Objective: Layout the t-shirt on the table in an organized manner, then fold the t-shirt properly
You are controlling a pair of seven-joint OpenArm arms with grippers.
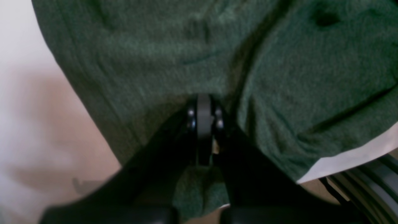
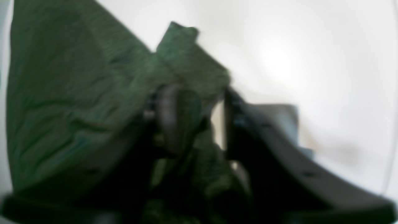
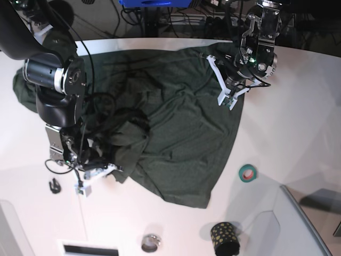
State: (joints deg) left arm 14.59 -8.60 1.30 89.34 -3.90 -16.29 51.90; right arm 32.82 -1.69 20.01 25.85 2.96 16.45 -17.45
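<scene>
Sprawling rumpled soft green t-shirt [image 3: 176, 138] on smooth white table [image 3: 287, 122]

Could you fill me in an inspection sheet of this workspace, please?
Surface: white table, curved edge.
Job's things: dark green t-shirt, spread but rumpled.
Clutter: teal tape roll, dotted black cup, small metal tin, small black clip.
Claws: left claw shut on the t-shirt; right claw has fabric between its fingers, view blurred.
Cables: black wires along the right arm.
Surroundings: grey bin corner, cables behind the table.
</scene>
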